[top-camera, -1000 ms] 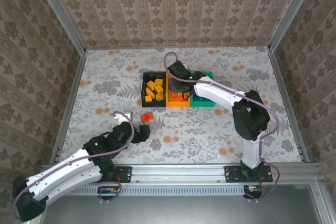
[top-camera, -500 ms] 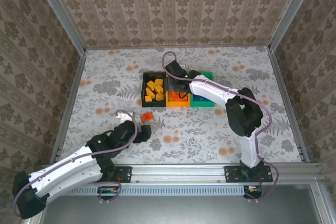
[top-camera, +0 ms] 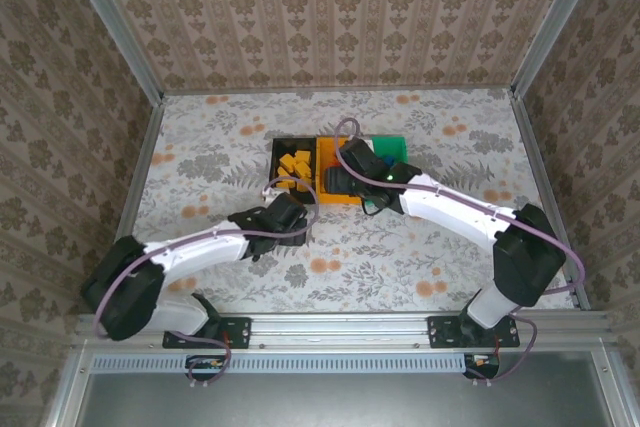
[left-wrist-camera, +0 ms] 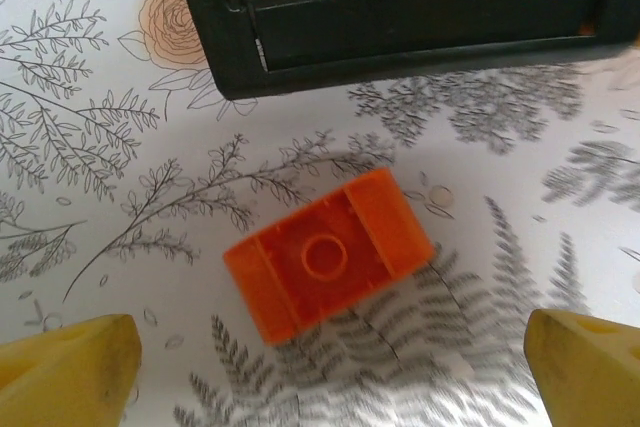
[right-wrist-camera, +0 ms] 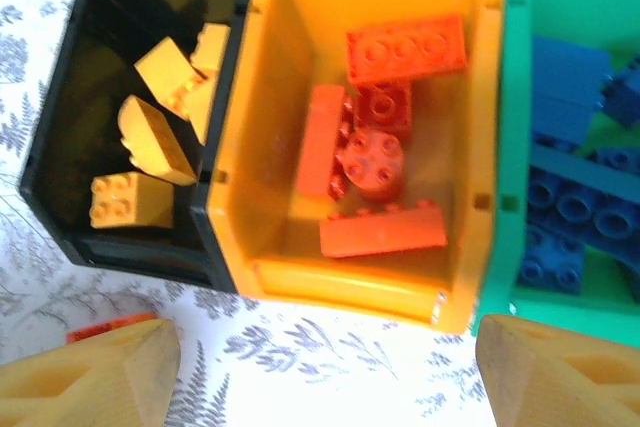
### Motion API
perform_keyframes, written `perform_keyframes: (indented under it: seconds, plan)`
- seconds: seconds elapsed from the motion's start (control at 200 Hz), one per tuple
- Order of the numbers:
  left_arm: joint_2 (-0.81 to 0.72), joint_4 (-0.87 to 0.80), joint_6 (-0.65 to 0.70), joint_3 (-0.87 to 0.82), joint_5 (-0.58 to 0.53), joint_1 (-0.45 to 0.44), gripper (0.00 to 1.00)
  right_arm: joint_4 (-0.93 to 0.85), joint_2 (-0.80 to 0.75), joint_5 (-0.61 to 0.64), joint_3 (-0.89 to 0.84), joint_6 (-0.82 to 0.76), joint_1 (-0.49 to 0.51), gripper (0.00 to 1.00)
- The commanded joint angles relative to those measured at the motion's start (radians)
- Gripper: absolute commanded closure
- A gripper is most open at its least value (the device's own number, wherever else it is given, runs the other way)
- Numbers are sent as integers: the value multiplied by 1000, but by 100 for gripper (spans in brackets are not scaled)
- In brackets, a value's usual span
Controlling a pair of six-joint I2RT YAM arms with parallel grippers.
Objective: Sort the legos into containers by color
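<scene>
A red-orange lego (left-wrist-camera: 328, 254) lies loose on the flowered table, hollow side up, just in front of the black bin (left-wrist-camera: 420, 27). My left gripper (left-wrist-camera: 328, 372) hangs open above it, a yellow fingertip on either side and apart from it; from above, the left gripper (top-camera: 283, 219) covers the brick. The right gripper (right-wrist-camera: 320, 377) is open and empty at the near edge of the orange-yellow bin (right-wrist-camera: 350, 282). Yellow legos (right-wrist-camera: 160, 147) fill the black bin (right-wrist-camera: 60, 187), red-orange legos (right-wrist-camera: 385, 162) the orange-yellow one, and blue legos (right-wrist-camera: 570, 207) the green bin (right-wrist-camera: 500, 237).
The three bins (top-camera: 293, 165) stand joined in a row at mid-table, with the right gripper (top-camera: 345, 179) and its arm over the middle one. The loose brick's edge (right-wrist-camera: 110, 327) shows beside the right gripper's left fingertip. Metal rails (top-camera: 140, 177) border the table.
The left arm has swung forward and right, bringing its gripper over the loose red-orange brick. The right gripper has drawn back from above the orange-yellow bin toward its near edge.
</scene>
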Motion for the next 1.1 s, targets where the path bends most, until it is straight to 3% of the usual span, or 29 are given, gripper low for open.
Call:
perform_keyframes:
  seconds: [0.0, 0.255, 0.48, 0.715, 1.095]
  plan:
    - [72, 86, 45, 38, -30, 33, 1, 19, -68, 21, -47, 22, -3, 20]
    - [192, 147, 39, 44, -17, 80, 5, 37, -134, 37, -103, 18, -3, 19]
    - [210, 181, 7, -4, 33, 79, 23, 44, -152, 48, -115, 18, -8, 19]
    - [187, 180, -15, -35, 48, 53, 35, 47, -147, 55, -115, 23, -20, 19]
    - [56, 105, -21, -27, 25, -10, 37, 53, -168, 56, -144, 40, -28, 19]
